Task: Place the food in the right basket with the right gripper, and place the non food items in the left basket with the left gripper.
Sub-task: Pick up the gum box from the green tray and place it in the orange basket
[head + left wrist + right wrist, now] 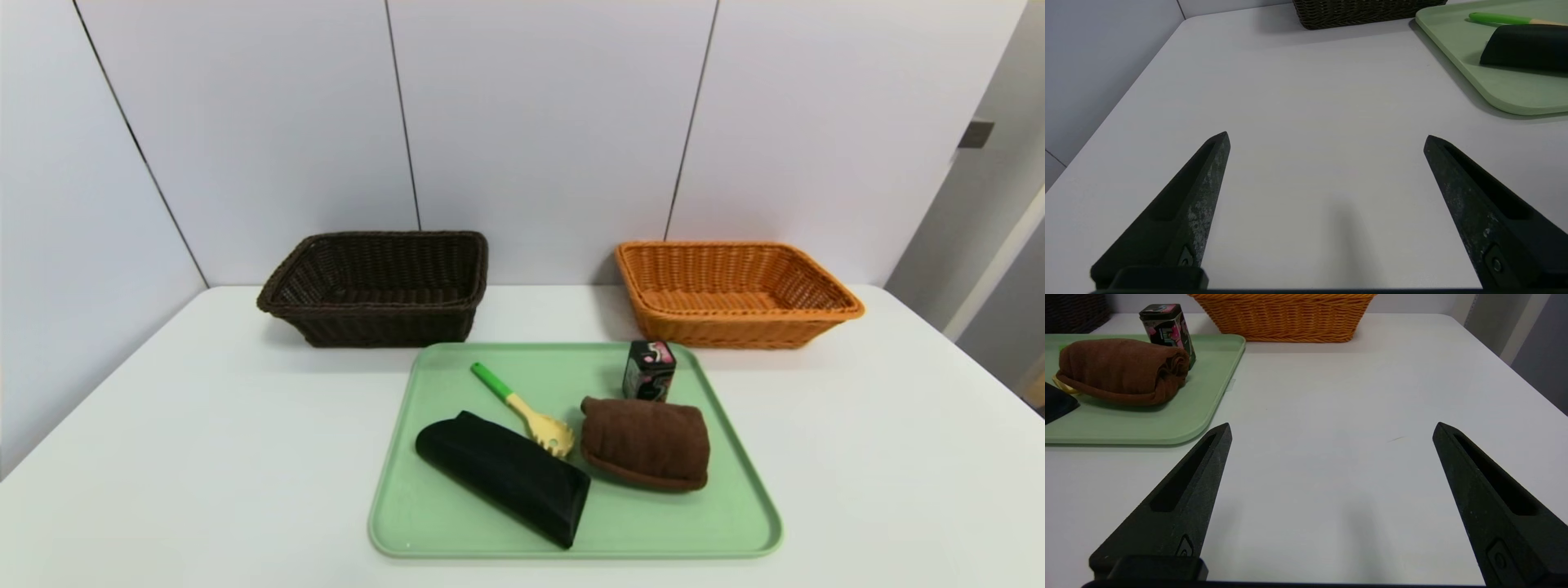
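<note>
White table (898, 457): bears all items below.
Green tray (735, 523): near edge, centre; holds all four things to be sorted.
Left basket (375, 327), dark brown wicker: back left, nothing visible inside.
Right basket (735, 327), orange wicker: back right, apparently empty, though its near inner wall is hidden.
Black pouch (506, 478): tray front left, unmoved to any basket.
Brown towel (645, 441): tray right, rolled.
Pasta spoon (526, 412): between pouch and towel.
Food box (649, 369): tray's far right corner, just behind the towel.
Left gripper (1327, 136): jaws spread wide, empty, over bare table left of tray.
Right gripper (1331, 428): jaws spread wide, empty, right of tray.
Status: nothing sorted; all four placements remain.
</note>
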